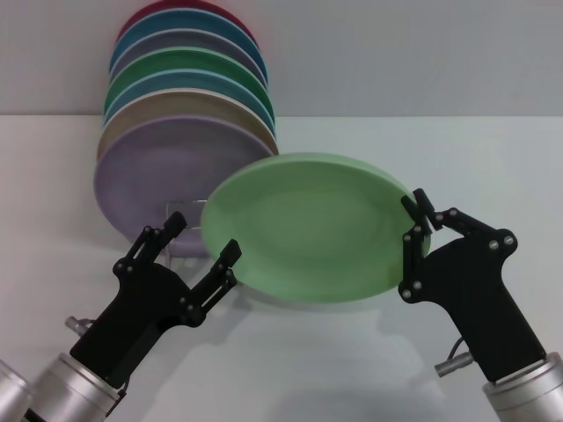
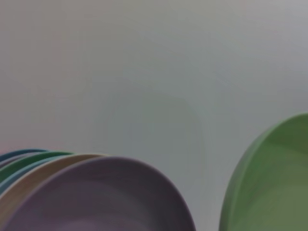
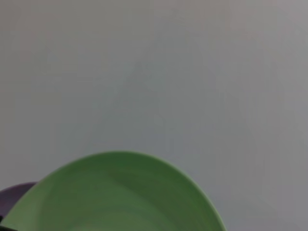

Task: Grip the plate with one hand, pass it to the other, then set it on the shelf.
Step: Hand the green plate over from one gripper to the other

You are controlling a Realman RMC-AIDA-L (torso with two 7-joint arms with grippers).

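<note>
Centre of the head view: plate (image 1: 312, 230), pale mint green, held off the table (image 1: 369, 352), tilted with its hollow side toward the camera. Right gripper (image 1: 420, 220), lower right of the frame, jaws clamped on the plate's right rim, one black fingertip (image 1: 423, 204) hooked over the edge. Left gripper (image 1: 204, 239), lower left of the frame, jaws apart; right finger (image 1: 226, 257) just at the plate's left rim, contact impossible to tell; left finger (image 1: 167, 230) well clear of it, in front of the rack.

Upper left of the frame: a row of upright plates stacked front to back, lilac plate (image 1: 149, 180) foremost, then beige, blue, darker green and others behind. Shelf (image 1: 176, 211) only partly visible as a thin clear wire loop before the lilac plate, just left of the held plate.

Left wrist view: plate (image 2: 272, 183) at the lower right edge, lilac plate (image 2: 96, 197) along the bottom with coloured rims behind it at lower left, plain grey wall above. Right wrist view: plate (image 3: 115, 192) filling the bottom centre, a sliver of lilac plate (image 3: 14, 195) at the lower left corner.
</note>
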